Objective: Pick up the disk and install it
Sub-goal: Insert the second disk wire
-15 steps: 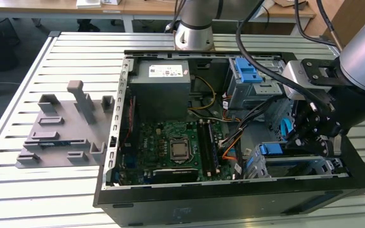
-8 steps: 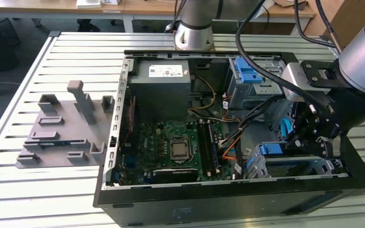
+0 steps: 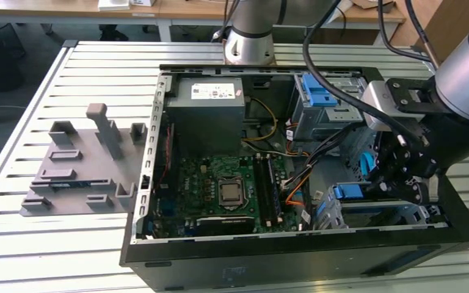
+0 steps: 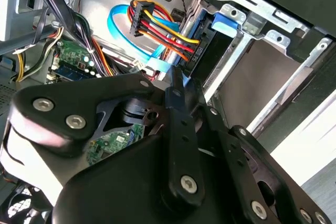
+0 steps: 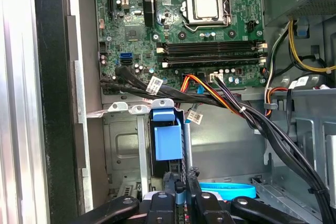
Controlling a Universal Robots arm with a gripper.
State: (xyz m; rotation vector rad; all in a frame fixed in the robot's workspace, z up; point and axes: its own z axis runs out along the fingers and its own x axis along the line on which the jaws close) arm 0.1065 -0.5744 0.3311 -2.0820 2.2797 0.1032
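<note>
In the exterior view my arm reaches down into the case, gripper low by the drive cage. In both wrist views my fingers are part open at the end of the disk, standing edge-up in that cage beside the motherboard.

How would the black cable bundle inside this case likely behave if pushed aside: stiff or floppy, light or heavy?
Probably floppy: in the first wrist view the cable bundle drapes in loose curves rather than holding a straight line. Likely light, being thin wires. It would probably spring partway back, since one end appears plugged in at the motherboard.
</note>
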